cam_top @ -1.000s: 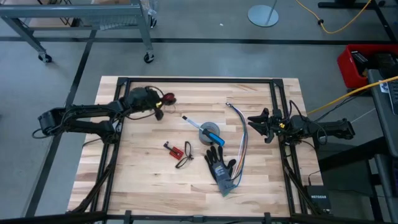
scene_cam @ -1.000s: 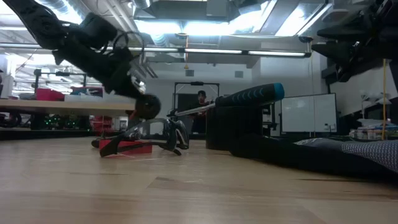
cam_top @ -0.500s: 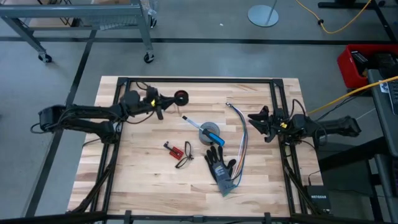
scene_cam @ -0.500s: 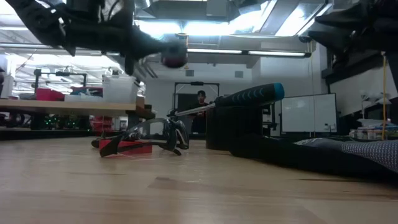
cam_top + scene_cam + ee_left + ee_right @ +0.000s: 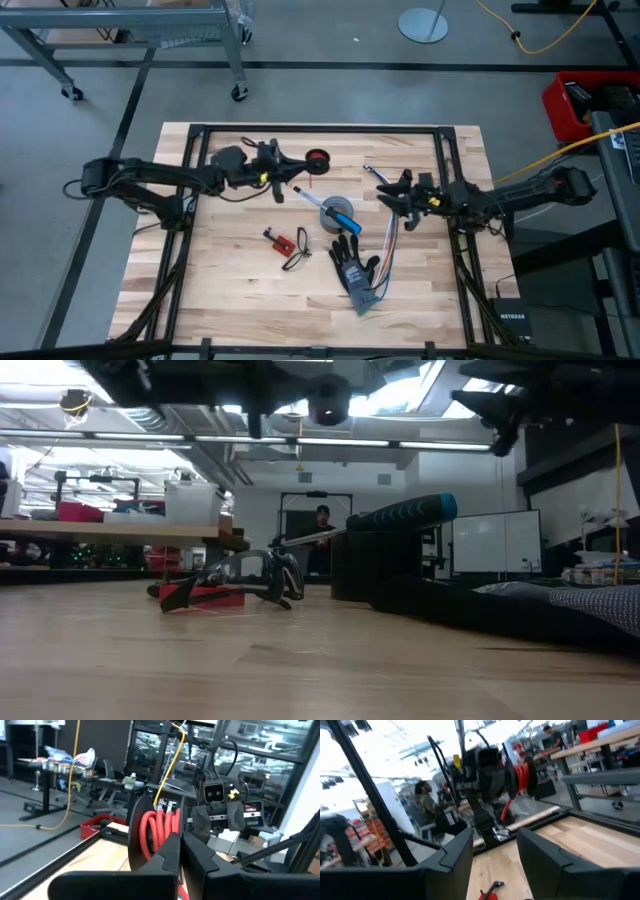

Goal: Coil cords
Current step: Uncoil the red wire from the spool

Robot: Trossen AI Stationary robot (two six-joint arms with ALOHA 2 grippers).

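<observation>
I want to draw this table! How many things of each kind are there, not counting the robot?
Cord spools, red and black, in the left hand: 1
Tape rolls: 1
Screwdrivers: 1
Gloves: 1
Ribbon wires: 1
Small red boards: 1
Pairs of glasses: 1
Total: 7

Counter is carrying: one grey tape roll, one screwdriver, one black glove, one ribbon-wire bundle, one small red board, one pair of glasses; one red-and-black coiled cord aloft.

Brightly, evenly lit from ceiling strip lights, glaring white in the low view. Soft, faint shadows on the worktop. Motion-blurred right wrist view.
</observation>
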